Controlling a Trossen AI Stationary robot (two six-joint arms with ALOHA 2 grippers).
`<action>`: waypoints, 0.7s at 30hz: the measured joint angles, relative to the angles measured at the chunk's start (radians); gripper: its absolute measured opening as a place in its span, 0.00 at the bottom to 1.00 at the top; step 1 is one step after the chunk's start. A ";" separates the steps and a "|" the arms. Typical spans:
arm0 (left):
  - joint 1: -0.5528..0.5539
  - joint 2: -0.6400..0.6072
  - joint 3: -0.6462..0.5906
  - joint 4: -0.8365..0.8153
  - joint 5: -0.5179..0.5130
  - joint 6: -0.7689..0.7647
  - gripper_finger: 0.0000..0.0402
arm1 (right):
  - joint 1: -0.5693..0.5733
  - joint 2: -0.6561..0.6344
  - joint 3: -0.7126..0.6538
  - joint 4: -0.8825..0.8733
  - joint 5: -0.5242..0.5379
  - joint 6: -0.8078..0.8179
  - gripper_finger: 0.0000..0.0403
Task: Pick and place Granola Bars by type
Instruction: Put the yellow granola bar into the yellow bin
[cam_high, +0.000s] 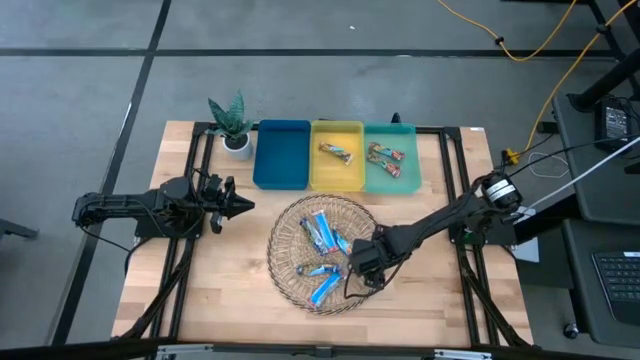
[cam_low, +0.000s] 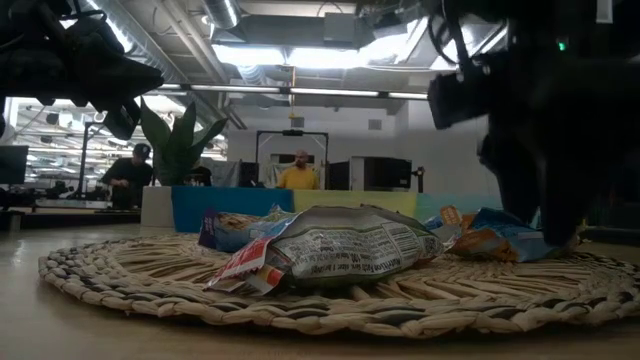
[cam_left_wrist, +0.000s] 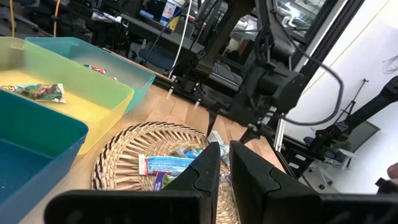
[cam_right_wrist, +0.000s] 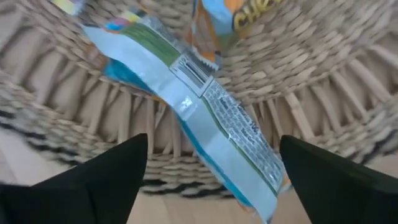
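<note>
With its fingers spread wide, the right gripper (cam_high: 362, 268) is hovering over a blue granola bar (cam_right_wrist: 205, 118) in the wicker basket (cam_high: 285, 232), needing to descend and clench, while the left gripper (cam_high: 238, 207) is idling clenched beside it.

Bright ceiling glare, arms silhouetted (right wrist view blurred).

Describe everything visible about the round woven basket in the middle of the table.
The woven basket is a round, shallow tray of pale wicker-like strands with darker flecks along its rim, lying flat on the wooden table, in front of the blue tray, yellow tray and green tray. Several wrapped granola bars, mostly blue, lie loose inside. The right tool is open over its right edge.
</note>
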 joint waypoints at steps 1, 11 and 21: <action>0.000 0.000 0.000 0.000 0.000 0.000 0.08 | 0.000 0.000 -0.013 0.014 0.000 0.000 0.90; 0.000 0.000 0.000 0.000 0.000 0.000 0.08 | 0.000 0.000 -0.049 0.033 0.000 0.002 0.72; 0.000 0.000 0.000 0.000 0.000 0.000 0.08 | -0.002 0.000 -0.049 0.035 0.000 0.006 0.38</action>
